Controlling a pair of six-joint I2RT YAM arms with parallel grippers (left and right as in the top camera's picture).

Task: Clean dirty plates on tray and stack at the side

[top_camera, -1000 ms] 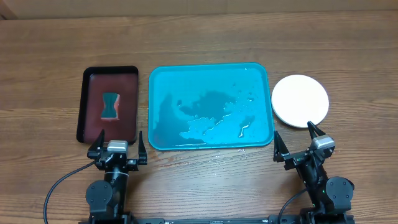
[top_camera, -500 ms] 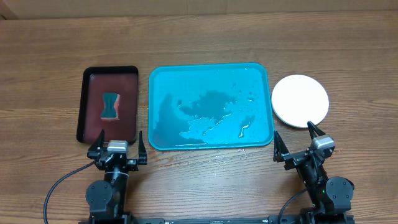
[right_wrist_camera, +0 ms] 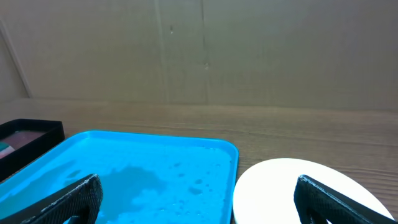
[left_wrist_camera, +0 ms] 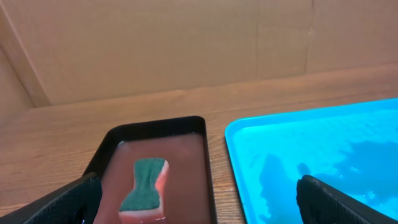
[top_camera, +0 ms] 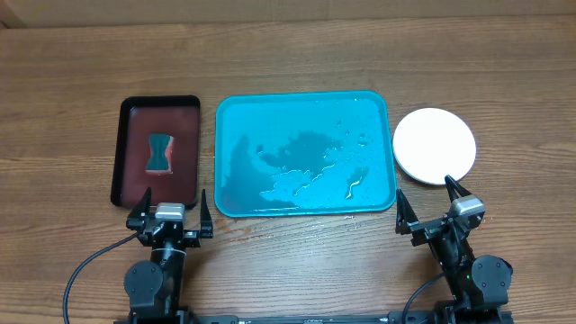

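Note:
The turquoise tray (top_camera: 236,120) lies in the middle of the table, wet, with no plates on it; it also shows in the left wrist view (left_wrist_camera: 348,130) and the right wrist view (right_wrist_camera: 124,155). A white plate (top_camera: 435,144) lies on the table right of the tray, seen too in the right wrist view (right_wrist_camera: 280,186); whether other plates lie under it I cannot tell. No light blue or yellow-green plate shows. My left gripper (top_camera: 169,212) is open and empty near the front edge, below the dark red tray. My right gripper (top_camera: 433,205) is open and empty just in front of the white plate.
A black-rimmed dark red tray (top_camera: 135,115) left of the turquoise tray holds a green-topped sponge (top_camera: 159,152), also in the left wrist view (left_wrist_camera: 145,184). A cardboard wall (right_wrist_camera: 199,50) stands behind the table.

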